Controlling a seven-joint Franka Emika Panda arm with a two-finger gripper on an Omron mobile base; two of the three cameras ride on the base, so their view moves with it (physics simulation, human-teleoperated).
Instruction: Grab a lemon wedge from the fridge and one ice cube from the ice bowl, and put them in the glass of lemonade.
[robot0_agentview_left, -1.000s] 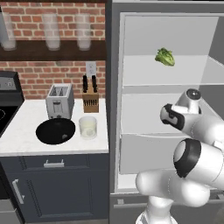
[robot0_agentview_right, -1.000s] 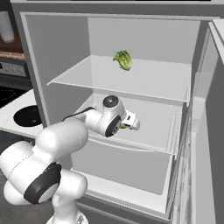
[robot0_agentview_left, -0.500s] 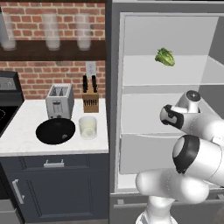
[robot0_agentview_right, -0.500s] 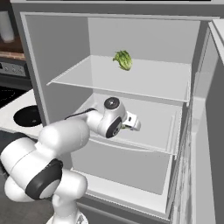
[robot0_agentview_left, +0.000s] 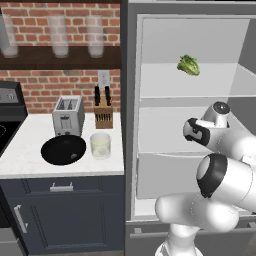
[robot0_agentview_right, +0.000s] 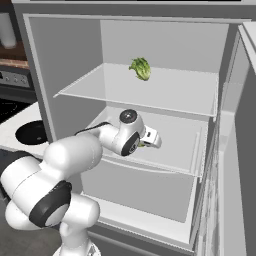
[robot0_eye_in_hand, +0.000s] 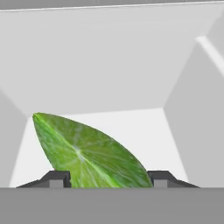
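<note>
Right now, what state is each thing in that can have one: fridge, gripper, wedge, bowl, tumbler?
Tall dark grey fridge: door open, white shelves exposed.
Gripper: inside the fridge, fingertips either side of the wedge; grip not confirmed.
Green citrus wedge: between the fingertips, on the middle shelf.
Leafy green vegetable: on the top shelf.
Wide black bowl: on the counter, contents unclear.
Short clear tumbler: upright, holding pale liquid.

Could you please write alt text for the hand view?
A green citrus wedge lies on a white fridge shelf, directly between the two dark fingertips of the pincer. Pale fridge walls rise behind and to either side.
</note>
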